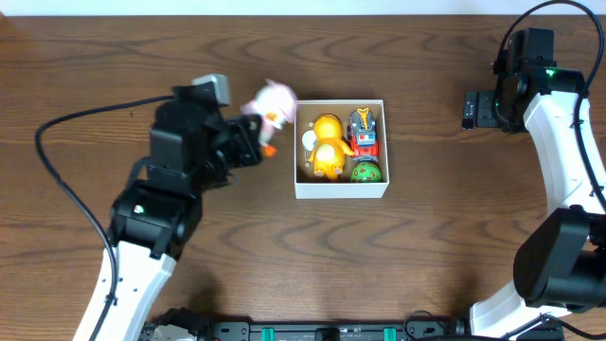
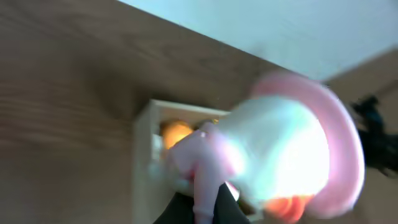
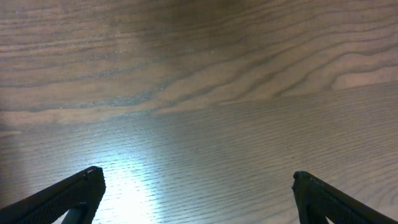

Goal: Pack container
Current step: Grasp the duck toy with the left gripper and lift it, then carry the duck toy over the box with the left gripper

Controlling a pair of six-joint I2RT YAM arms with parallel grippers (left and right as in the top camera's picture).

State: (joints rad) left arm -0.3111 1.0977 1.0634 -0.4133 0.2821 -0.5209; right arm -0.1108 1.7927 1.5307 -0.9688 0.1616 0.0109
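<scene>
Toys lie inside the container point(image 1: 341, 190), which stands near the middle of the table point(image 1: 426, 265). One yellow-orange duck point(image 1: 327, 126) sits toward the back on the left side, and its body reaches toward the front. A red toy vehicle point(image 1: 364, 134) fills the back right, and a green ball point(image 1: 365, 172) rests in the front right corner. The left arm point(image 1: 156, 208) reaches in from the lower left, and the left jaws are clamped on a pink-and-white toy point(image 1: 273, 102), which is just outside the container's back left corner, beside its wall rather than in it. This toy is held up off the table. In the left wrist view the pink-and-white toy point(image 2: 280, 149) is blurred and fills much of the picture, with the container's pale wall point(image 2: 143, 162) and a bit of orange duck point(image 2: 176, 132) showing past it. The right arm point(image 1: 559, 123) is at the far right edge, well apart from the container. The right jaws are wide apart, their dark fingertips point(image 3: 87, 186) at the bottom corners of the right wrist view, with wood grain and a bright glare patch between them.
</scene>
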